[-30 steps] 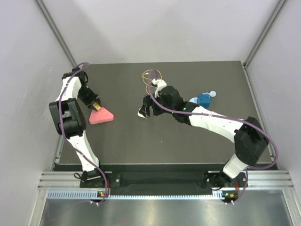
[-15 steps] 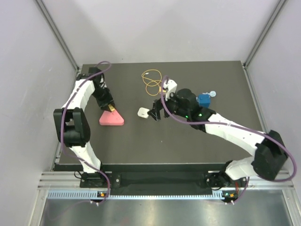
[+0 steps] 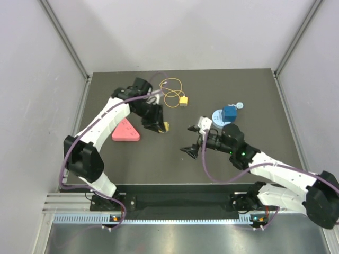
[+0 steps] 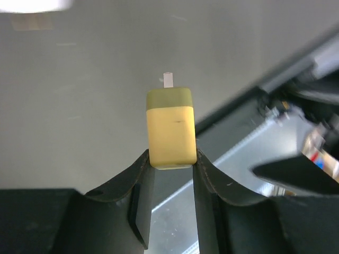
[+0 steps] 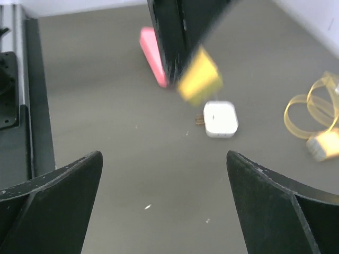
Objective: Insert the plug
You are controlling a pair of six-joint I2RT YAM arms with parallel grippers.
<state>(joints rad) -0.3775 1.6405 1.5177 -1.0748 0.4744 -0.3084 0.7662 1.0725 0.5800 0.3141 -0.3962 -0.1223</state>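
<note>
Two hazards worry me: the left jaws pinch just the lower end of a loose yellow rectangular block (image 4: pixel 169 129), which could pivot or slip out, while the small yellow plug (image 3: pixel 183 100) lies on the dark worktop (image 3: pixel 148 164) at upper centre of the overhead frame, on its thin yellow-orange looped wire (image 3: pixel 170 91). The right jaws stand spread wide, well apart from it; that wire could tug it askew.

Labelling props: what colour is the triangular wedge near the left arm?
The triangular wedge is pink; clearest in the top view.
</note>
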